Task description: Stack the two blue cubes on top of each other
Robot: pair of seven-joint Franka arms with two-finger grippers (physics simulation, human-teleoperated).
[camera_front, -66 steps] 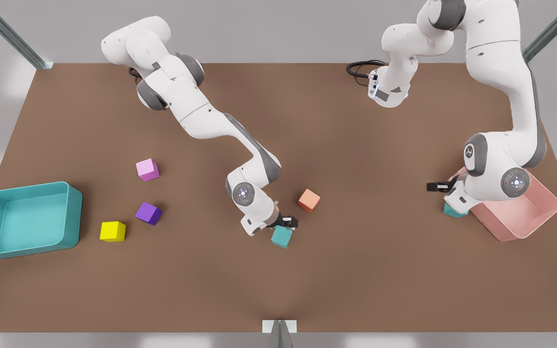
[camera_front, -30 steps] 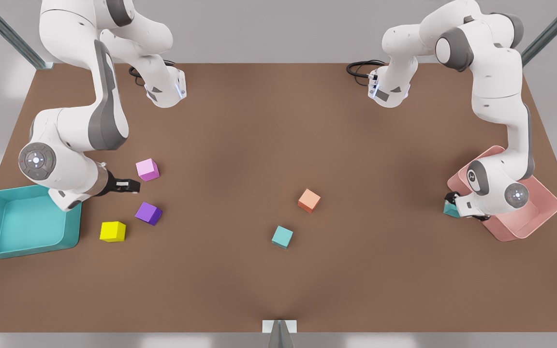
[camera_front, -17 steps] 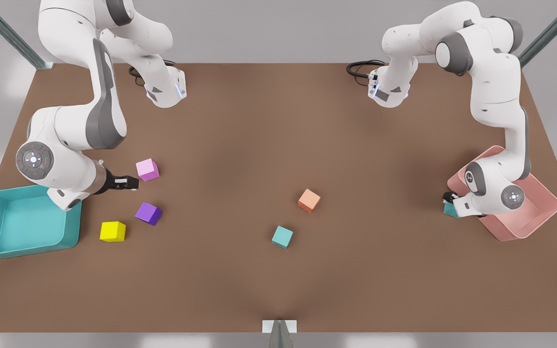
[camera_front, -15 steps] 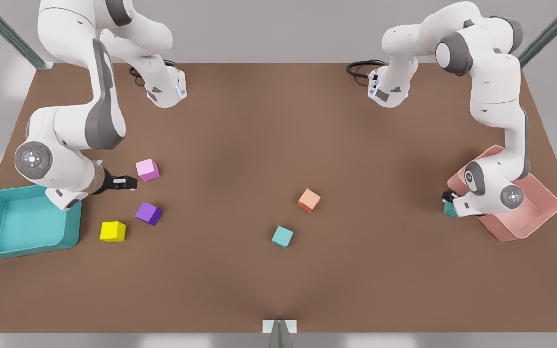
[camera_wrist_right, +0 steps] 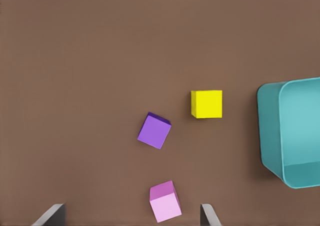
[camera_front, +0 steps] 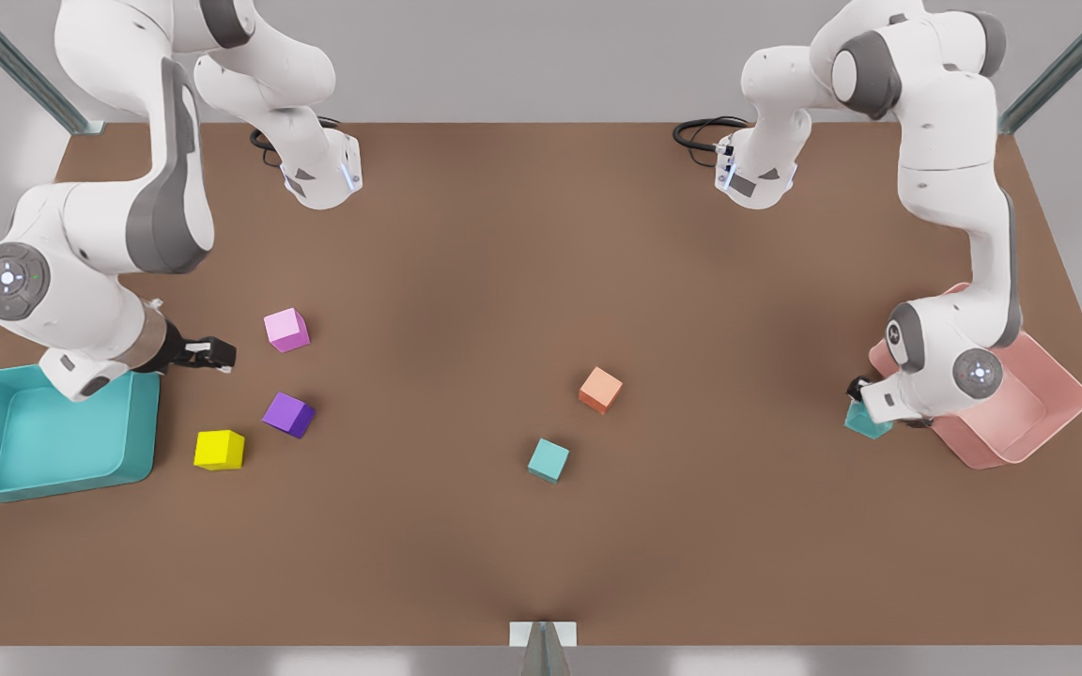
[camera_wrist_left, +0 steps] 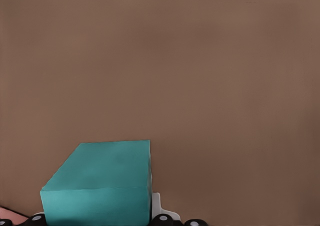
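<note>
My left pincer point(camera_front: 865, 399) grips a cube point(camera_wrist_left: 102, 183) by flat sides, rigid and light I judge; right pincer point(camera_front: 212, 355) waits spread.

You have 6 small cubes on the desk point(camera_front: 466, 563): 2 blue cubes, 1 at mid-desk point(camera_front: 548, 460) and 1 by the pink bin point(camera_front: 865, 422), plus 1 orange cube point(camera_front: 601, 390), 1 pink cube point(camera_front: 286, 330), 1 purple cube point(camera_front: 288, 414) and 1 yellow cube point(camera_front: 219, 450). You also have 2 bins, 1 teal bin point(camera_front: 142, 422) and 1 pink bin point(camera_front: 1062, 394), and 2 arms.
</note>
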